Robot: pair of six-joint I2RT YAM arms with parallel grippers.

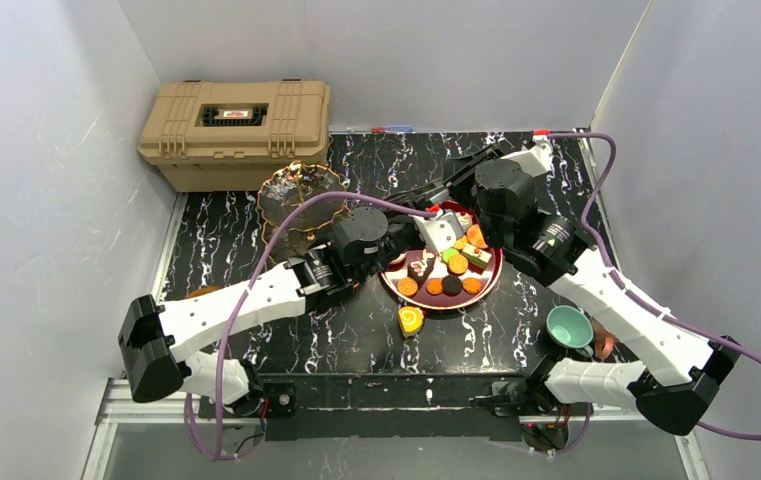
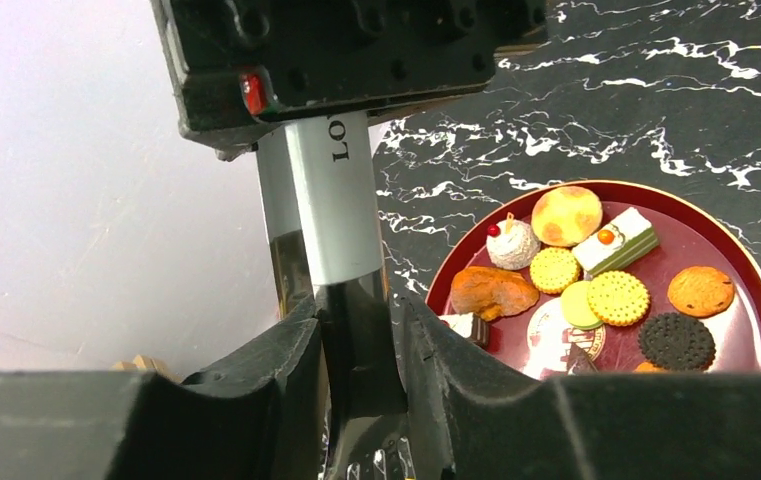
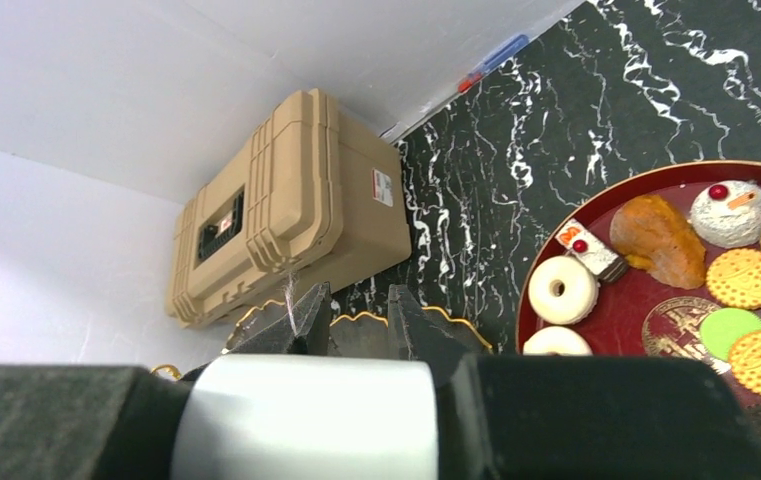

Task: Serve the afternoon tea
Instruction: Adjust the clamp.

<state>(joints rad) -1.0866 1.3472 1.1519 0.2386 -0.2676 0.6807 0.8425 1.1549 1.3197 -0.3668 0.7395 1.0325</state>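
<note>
Two claws met over the marbled bench point(image 1: 356, 345): the left claw point(image 2: 361, 318) was clamped on the dark end of a silver-and-dark rod point(image 2: 331, 200), and the right claw point(image 3: 356, 300) gripped the silver end of the same rod. Most toy sweets point(image 2: 618, 297) lay on a red tray point(image 2: 701, 235) at mid-bench just beside the claws, with one yellow roll cake point(image 1: 411, 320) on the bench in front of it. At the rear left the tiered stand point(image 1: 301, 205) with gold rims stood beside a tan case point(image 1: 236, 130); a teal cup point(image 1: 568, 326) sat by the right arm.
</note>
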